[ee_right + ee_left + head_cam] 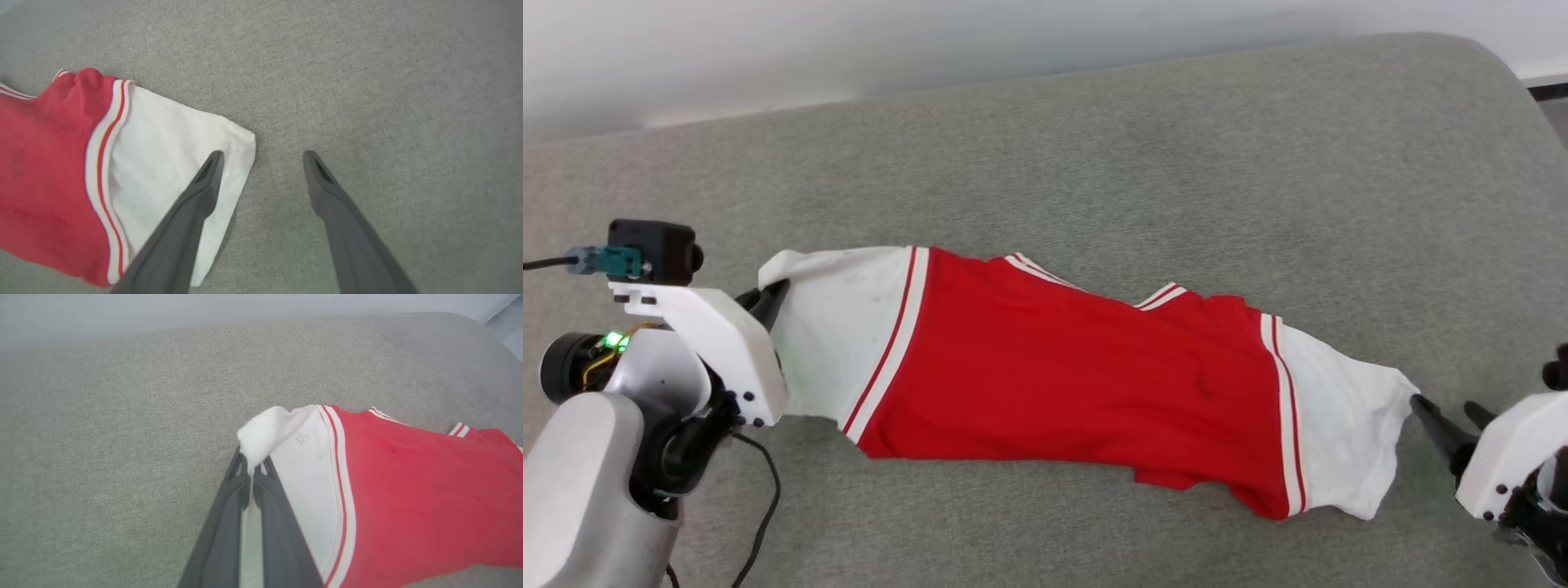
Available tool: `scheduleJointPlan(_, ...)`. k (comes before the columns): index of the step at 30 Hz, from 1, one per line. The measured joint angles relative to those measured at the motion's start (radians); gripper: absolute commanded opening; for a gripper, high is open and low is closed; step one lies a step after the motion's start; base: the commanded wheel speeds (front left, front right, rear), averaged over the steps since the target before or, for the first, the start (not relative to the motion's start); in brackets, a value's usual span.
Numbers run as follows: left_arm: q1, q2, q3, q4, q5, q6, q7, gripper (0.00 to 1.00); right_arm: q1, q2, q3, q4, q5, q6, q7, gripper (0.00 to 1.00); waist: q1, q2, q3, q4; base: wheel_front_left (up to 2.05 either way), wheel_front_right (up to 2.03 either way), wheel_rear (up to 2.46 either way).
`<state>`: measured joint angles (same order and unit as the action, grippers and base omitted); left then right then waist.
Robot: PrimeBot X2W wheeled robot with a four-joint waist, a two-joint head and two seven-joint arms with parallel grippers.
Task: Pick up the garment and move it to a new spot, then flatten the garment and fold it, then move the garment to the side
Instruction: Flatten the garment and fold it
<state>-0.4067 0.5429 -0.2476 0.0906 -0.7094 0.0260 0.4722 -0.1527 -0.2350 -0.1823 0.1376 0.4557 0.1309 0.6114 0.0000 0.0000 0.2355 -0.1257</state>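
- One garment [1078, 367] lies stretched lengthwise across the grey cushion [1094, 139], with its red body in the middle and a white sleeve at each end.
- The left gripper [251, 467] is clamped on the left sleeve's edge, white cloth pinched between its fingers.
- The right gripper [263, 157] is spread wide and holds nothing; one finger is over the right sleeve's corner, the other over bare cushion.

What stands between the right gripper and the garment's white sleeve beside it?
Nothing visible does. The open right gripper is at the white sleeve of the garment: its jaws straddle the sleeve's edge, with only the grey cushion beyond.
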Motion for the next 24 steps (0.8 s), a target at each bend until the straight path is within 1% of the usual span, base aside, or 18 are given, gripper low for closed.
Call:
scheduleJointPlan(4, -0.004, -0.011, -0.016, -0.063, 0.023, 0.011, -0.009, 0.0, -0.053, -0.02, 0.033, 0.068, 0.029, 0.0, 0.067, 1.0, 0.0, 0.0, 0.016, 0.026, 0.0, 0.0, 0.0)
scheduleJointPlan(6, -0.012, -0.015, -0.027, -0.086, 0.032, 0.015, -0.009, 0.0, -0.082, -0.035, 0.045, 0.103, 0.042, 0.0, 0.077, 1.0, 0.0, 0.0, 0.028, 0.039, 0.0, 0.0, 0.0)
scheduleJointPlan(10, -0.013, -0.017, -0.035, -0.109, 0.044, 0.02, -0.011, 0.0, -0.126, -0.046, 0.075, 0.177, 0.071, 0.0, 0.104, 1.0, 0.0, 0.0, 0.05, 0.06, 0.0, 0.0, 0.0)
scheduleJointPlan(11, -0.013, -0.017, -0.037, -0.112, 0.046, 0.02, -0.014, 0.0, -0.134, -0.053, 0.081, 0.192, 0.071, 0.0, 0.116, 0.87, 0.0, 0.0, 0.054, 0.064, 0.0, 0.0, 0.0)
scheduleJointPlan(12, -0.013, -0.019, -0.038, -0.115, 0.046, 0.02, -0.015, 0.0, -0.137, -0.055, 0.084, 0.2, 0.072, 0.0, 0.126, 0.27, 0.0, 0.0, 0.057, 0.068, 0.0, 0.0, 0.0)
scheduleJointPlan(13, -0.013, -0.018, -0.038, -0.116, 0.047, 0.02, -0.016, 0.0, -0.144, -0.054, 0.087, 0.205, 0.08, 0.0, 0.136, 0.0, -0.0001, 0.0, 0.06, 0.071, 0.0, 0.0, 0.0)
scheduleJointPlan(19, -0.012, -0.013, -0.04, -0.109, 0.049, 0.023, -0.026, 0.0, -0.161, -0.064, 0.117, 0.218, 0.098, 0.0, 0.135, 0.0, 0.0, 0.0, 0.051, 0.067, 0.0, 0.0, 0.0)
scheduleJointPlan(22, -0.014, -0.008, -0.038, -0.104, 0.073, 0.023, -0.058, 0.0, -0.168, -0.08, 0.141, 0.196, 0.077, 0.0, 0.084, 0.0, 0.0, 0.0, 0.034, 0.061, 0.0, 0.0, 0.0)
scheduleJointPlan(24, -0.035, -0.013, -0.024, -0.102, 0.089, 0.028, -0.108, 0.0, -0.2, -0.095, 0.138, 0.172, 0.035, 0.0, 0.026, 0.0, 0.0, 0.0, 0.02, 0.056, 0.0, 0.0, 0.0)
